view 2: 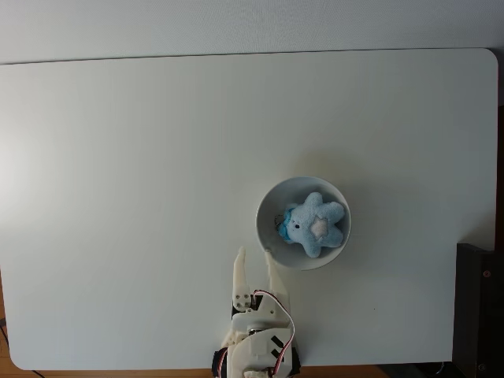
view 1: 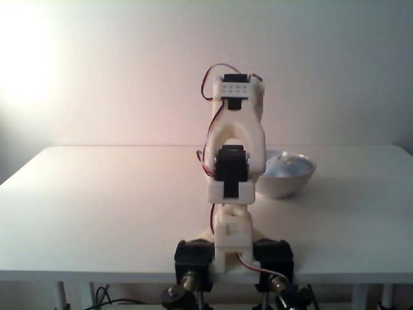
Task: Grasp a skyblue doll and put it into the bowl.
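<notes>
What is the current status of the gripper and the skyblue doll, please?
Gripper open, empty, beside the bowl. Skyblue doll lying inside the bowl. Nothing in the way.

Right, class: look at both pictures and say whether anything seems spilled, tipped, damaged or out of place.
Nothing stands out. The blue toy lies inside the upright white bowl on the table, and the open gripper sits beside the bowl, empty.

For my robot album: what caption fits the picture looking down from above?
Skyblue doll lies in the white bowl; gripper beside it, jaws open.
</notes>
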`<state>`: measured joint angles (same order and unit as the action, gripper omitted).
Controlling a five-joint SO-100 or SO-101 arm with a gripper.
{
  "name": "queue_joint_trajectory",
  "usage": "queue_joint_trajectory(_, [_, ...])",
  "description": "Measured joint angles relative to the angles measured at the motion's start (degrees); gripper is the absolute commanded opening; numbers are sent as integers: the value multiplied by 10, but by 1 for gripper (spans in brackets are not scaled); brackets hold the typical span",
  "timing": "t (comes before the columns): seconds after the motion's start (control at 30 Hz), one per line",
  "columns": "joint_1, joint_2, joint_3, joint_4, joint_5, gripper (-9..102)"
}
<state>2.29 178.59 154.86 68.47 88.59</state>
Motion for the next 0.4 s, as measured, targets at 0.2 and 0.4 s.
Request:
queue_joint_trajectory(0.2, [2, 1, -4, 193, 0, 17])
queue_joint_trajectory(0.4, [2, 1, -4, 254, 2, 14])
